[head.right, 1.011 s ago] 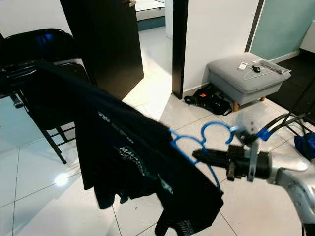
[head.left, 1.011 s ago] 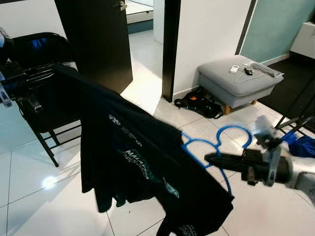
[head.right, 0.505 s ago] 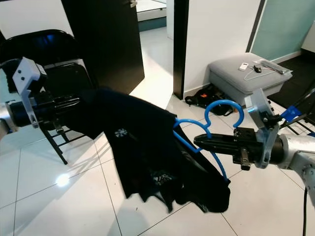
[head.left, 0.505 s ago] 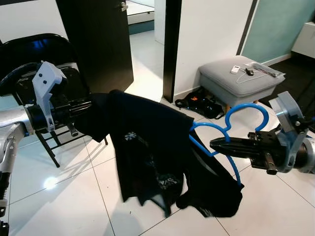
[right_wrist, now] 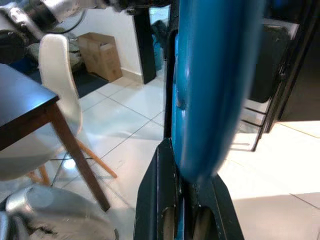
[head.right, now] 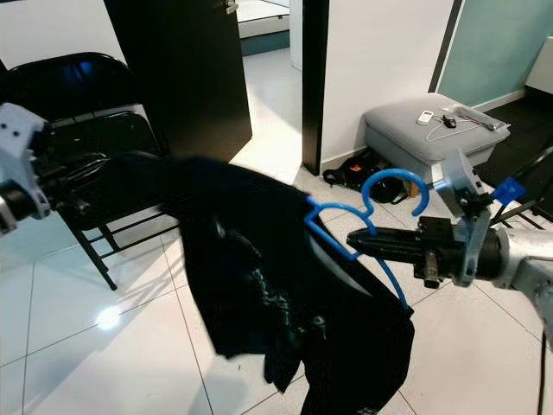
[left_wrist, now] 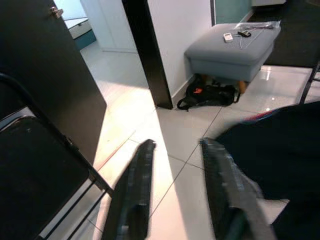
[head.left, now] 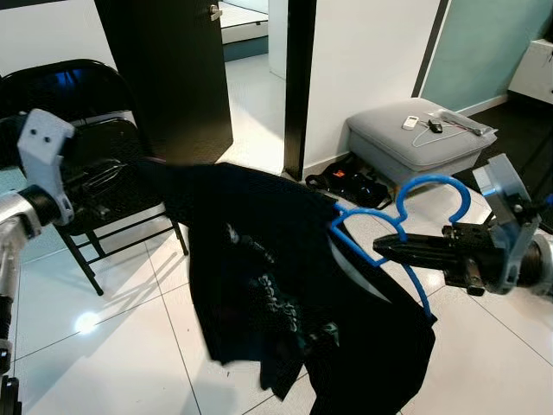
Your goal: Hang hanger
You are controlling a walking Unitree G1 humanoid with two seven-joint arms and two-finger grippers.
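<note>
- Left gripper: at the far left, in front of the folding chair. In the left wrist view its two black fingers stand apart with only floor tile between them; the dark cloth lies just beside one finger, and whether it touches cannot be told.
- Black T-shirt: spans the middle, stretched from near the left gripper down to the right, its lower hem hanging loose above the white tiled floor.
- Blue hanger: right of centre, its hook curving upward and its long axis slanting down toward the near right, inside the shirt's neck.
- Right gripper: fingers clamped together on the hanger's neck just below the hook, the arm reaching in from the right edge. This arm carries the load, so the hanging move most likely falls to it.
- Surroundings: dark door and doorway far centre; grey footstool and a black bag far right. No rail is seen. Open floor lies near and centre; the chair crowds the left.
</note>
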